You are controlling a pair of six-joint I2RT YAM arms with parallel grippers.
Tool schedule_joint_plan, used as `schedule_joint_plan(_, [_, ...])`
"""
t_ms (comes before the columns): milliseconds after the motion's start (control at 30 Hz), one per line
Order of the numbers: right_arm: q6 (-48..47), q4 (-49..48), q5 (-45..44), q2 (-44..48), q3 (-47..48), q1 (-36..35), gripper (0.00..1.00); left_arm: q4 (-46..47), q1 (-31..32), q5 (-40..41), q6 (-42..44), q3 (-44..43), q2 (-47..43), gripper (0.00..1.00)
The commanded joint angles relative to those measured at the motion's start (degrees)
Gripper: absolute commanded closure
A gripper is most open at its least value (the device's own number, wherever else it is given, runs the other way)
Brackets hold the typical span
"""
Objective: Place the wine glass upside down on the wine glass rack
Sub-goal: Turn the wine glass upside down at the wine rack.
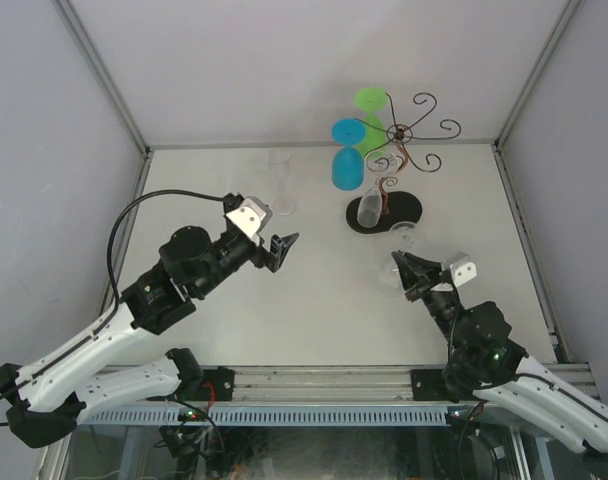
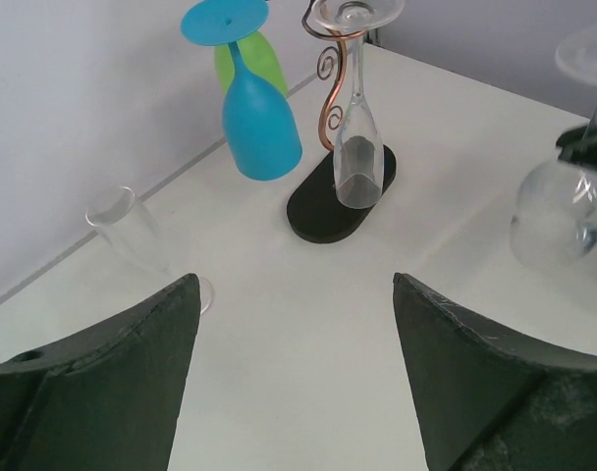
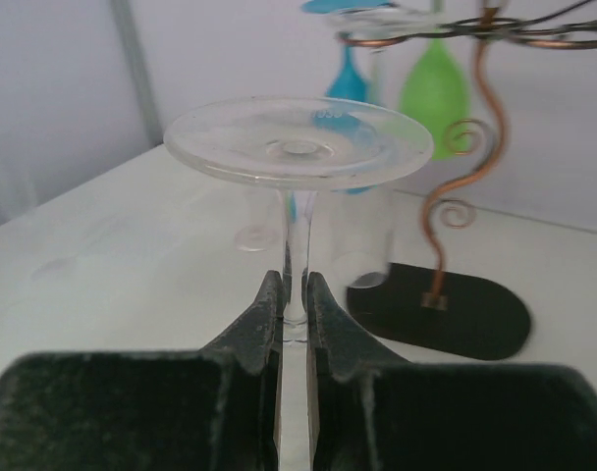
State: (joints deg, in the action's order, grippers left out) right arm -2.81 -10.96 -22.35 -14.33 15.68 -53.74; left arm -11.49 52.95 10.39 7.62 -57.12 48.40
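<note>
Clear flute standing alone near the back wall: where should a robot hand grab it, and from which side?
Low on the clear flute, at the slim part just above its foot, coming in level from the near side. It stands upright, so a side grip should suit it, and the open left hand is on that side.

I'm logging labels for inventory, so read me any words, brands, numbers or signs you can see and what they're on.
None: no word, brand, number or sign is readable in any view. The wine glass rack, blue glass, green glass and the clear wine glass held by the right end effector all look unmarked.
</note>
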Motion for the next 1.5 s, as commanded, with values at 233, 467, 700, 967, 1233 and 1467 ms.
schedule_joint_plan(233, [-13.5,-2.8,-2.9,-2.1,9.2,7.9,1.00,-0.2,-0.3,2.5,-0.5,-2.4,1.4,0.17])
schedule_joint_plan(467, [-17.4,-0.7,-2.2,-4.9,13.5,8.6,1.00,-1.6,-0.9,4.6,-1.7,-4.1,3.4,0.17])
schedule_joint_plan(700, [-11.6,7.5,5.4,-11.5,19.4,23.2,1.00,-9.5,-1.2,8.0,-3.6,-13.0,8.6,0.17])
schedule_joint_plan(967, [6.2,1.7,31.7,-18.2,20.1,56.9,1.00,-14.9,-5.9,5.1,-9.4,-21.2,17.8,0.18])
schedule_joint_plan(1233, [9.5,-5.2,41.6,-20.9,20.1,65.2,1.00,-14.4,-15.7,-4.0,-15.8,-22.6,20.7,0.18])
schedule_joint_plan(1467, [14.1,-14.8,53.4,-26.5,20.1,69.7,1.00,-10.9,-16.6,-2.9,-15.0,-18.2,19.8,0.18])
